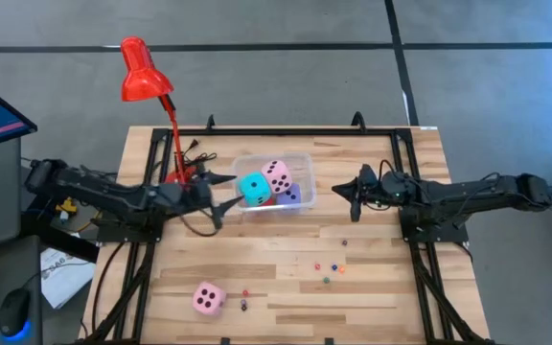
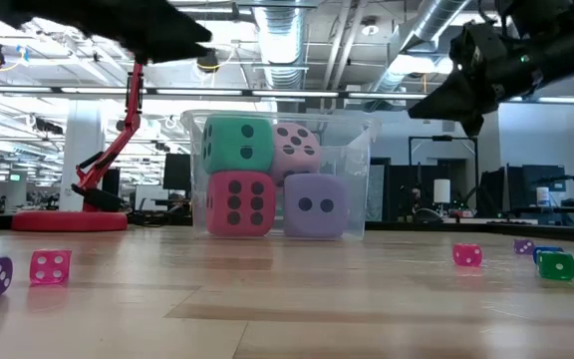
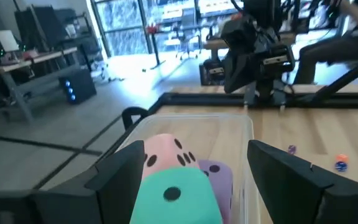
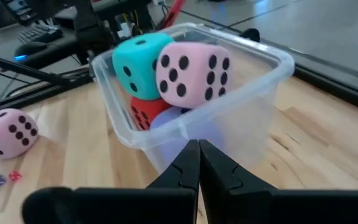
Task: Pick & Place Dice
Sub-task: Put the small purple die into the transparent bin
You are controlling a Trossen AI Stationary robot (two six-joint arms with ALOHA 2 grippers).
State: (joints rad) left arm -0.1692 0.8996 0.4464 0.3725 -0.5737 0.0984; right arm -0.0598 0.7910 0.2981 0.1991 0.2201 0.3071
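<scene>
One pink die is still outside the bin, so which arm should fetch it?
Probably left: the loose pink die lies on the left arm's half, and the left claw is open. The right claw is shut, farther away.

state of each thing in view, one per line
clear bin: upright, no lid
cyan die: in bin, on top
pink die: in bin, on top
red die: in bin, underneath
lavender die: in bin, underneath
second pink die: loose on table
left gripper: open, empty
right gripper: shut, empty
</scene>
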